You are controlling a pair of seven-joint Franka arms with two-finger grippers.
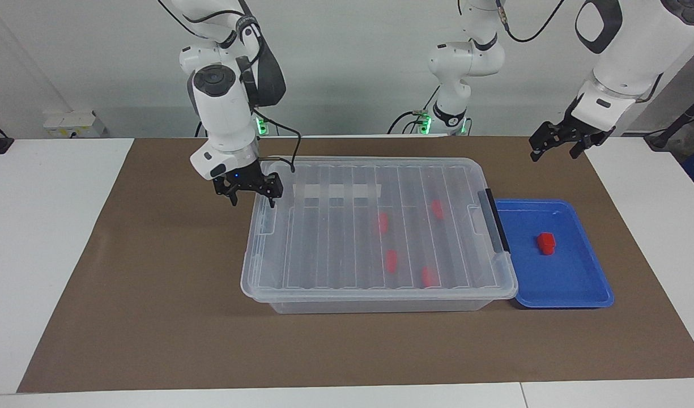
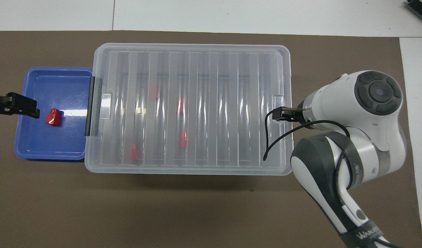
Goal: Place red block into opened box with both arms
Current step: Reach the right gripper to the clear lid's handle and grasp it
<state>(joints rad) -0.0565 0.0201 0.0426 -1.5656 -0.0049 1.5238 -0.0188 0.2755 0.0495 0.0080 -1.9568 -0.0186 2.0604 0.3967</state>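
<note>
A red block [image 1: 546,242] [image 2: 53,116] lies in the shallow blue tray [image 1: 573,286] [image 2: 49,146]. The clear box [image 1: 380,306] [image 2: 190,48] stands mid-table with its ribbed lid shut on it, and several red blocks show through the lid. My right gripper [image 1: 252,198] hangs open just above the box's end rim, toward the right arm's end of the table, holding nothing. In the overhead view it shows in front of its wrist [image 2: 352,103]. My left gripper [image 1: 553,146] [image 2: 21,105] waits open and empty in the air, over the tray's edge toward the left arm's end of the table.
The tray sits against the box's black handle [image 1: 494,226] at the end toward the left arm. A brown mat [image 1: 154,317] covers the table under both. A black cable [image 2: 276,137] loops from the right wrist over the lid's corner.
</note>
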